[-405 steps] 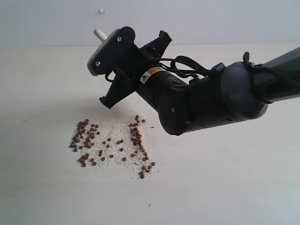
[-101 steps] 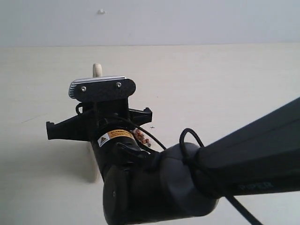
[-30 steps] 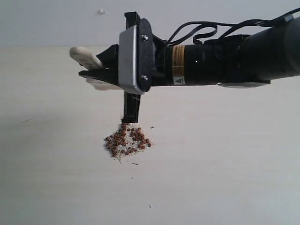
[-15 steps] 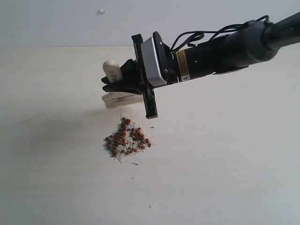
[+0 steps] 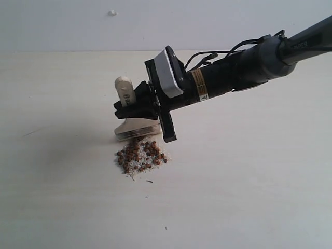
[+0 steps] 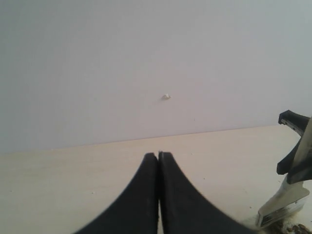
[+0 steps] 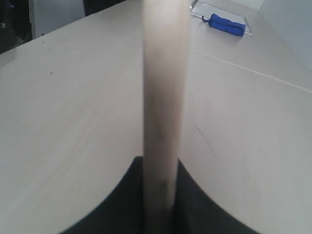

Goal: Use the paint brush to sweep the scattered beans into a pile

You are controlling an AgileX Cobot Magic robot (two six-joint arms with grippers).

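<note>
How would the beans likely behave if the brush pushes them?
The beans are tiny and round, so some would probably roll across the smooth table. They lie loosely heaped, so they likely spread rather than slide as one.

The right arm (image 5: 244,70) reaches in from the right of the exterior view and slopes down toward the middle. The right tool (image 5: 136,106) points sideways, low over the surface (image 5: 233,181), its jaws clamped on the paint brush (image 5: 124,89) handle. The left tool (image 6: 158,157) is level and empty, with its fingers pressed together.
</note>
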